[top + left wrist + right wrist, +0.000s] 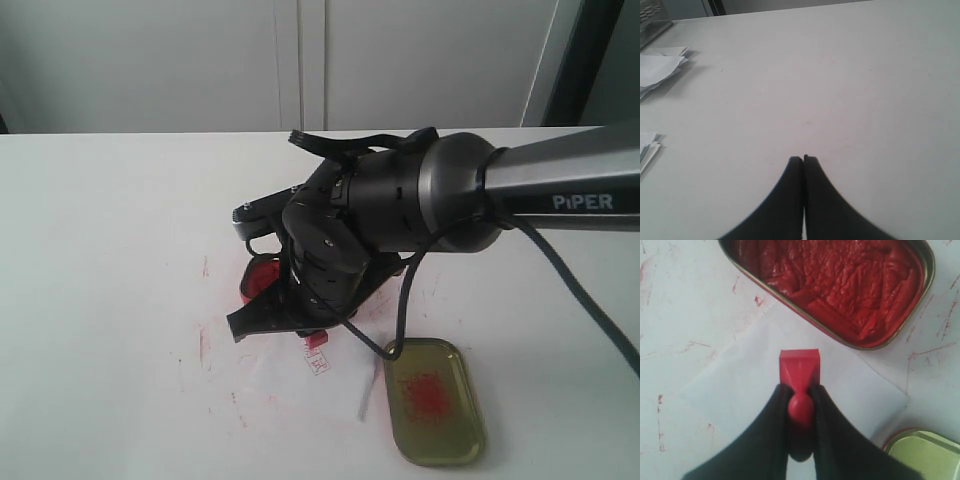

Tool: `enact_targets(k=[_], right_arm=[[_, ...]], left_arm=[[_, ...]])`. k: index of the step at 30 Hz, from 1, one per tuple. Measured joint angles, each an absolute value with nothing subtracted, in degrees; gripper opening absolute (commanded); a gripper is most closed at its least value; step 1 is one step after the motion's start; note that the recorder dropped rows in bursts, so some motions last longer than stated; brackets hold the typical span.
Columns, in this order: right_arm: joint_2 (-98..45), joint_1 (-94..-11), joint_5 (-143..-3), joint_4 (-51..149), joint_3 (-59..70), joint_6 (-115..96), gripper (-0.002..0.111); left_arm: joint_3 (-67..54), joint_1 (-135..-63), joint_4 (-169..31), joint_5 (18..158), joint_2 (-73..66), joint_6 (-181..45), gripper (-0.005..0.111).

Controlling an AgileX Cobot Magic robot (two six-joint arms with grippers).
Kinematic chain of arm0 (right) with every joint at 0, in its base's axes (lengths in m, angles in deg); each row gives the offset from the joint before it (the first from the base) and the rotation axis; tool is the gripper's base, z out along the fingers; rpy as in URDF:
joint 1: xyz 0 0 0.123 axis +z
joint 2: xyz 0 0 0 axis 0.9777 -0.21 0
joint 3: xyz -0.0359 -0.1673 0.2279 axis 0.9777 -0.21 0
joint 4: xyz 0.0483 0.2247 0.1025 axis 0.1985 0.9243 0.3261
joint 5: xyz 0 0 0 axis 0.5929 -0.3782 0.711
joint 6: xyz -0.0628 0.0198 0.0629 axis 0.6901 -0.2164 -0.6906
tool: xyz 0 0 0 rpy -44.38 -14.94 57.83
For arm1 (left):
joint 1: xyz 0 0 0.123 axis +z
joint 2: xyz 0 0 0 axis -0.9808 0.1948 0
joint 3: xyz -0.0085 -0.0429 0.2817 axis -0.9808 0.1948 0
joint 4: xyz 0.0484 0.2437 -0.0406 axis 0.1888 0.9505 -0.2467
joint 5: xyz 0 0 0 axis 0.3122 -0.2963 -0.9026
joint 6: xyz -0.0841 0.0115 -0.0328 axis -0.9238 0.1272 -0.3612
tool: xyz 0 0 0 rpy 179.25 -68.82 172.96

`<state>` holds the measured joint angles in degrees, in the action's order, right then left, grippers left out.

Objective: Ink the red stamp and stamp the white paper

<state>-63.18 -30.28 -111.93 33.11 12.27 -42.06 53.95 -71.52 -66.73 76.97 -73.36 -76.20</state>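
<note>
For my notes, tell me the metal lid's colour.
Olive-gold lid with a red smear; clearest in exterior view.

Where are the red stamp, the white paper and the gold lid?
red stamp (799, 365): right wrist view, on its flat square base.
white paper (735, 385): right wrist view, bare sheet beside the stamp.
gold lid (457, 433): exterior view, bare inner floor near the rim.

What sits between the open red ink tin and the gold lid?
The right wrist view shows only a corner of the thin white paper sheet between the red ink-paste tin and the shallow gold metal lid.
</note>
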Motion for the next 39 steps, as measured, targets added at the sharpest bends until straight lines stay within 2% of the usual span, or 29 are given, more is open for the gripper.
enact_targets(k=[19, 30, 39], right_arm=[[-62.0, -30.5, -108.3, 36.1, 12.3, -40.2, 0.0], [-61.3, -35.5, -103.9, 64.0, 12.3, -17.6, 0.0], [-62.7, -36.0, -102.0, 85.5, 12.3, 0.4, 0.0]], left_arm=[[53.9, -71.5, -66.7, 77.0, -73.4, -76.2, 0.0], [53.9, -71.5, -66.7, 77.0, -73.4, -76.2, 0.0], [53.9, -71.5, -66.7, 77.0, -73.4, -76.2, 0.0]])
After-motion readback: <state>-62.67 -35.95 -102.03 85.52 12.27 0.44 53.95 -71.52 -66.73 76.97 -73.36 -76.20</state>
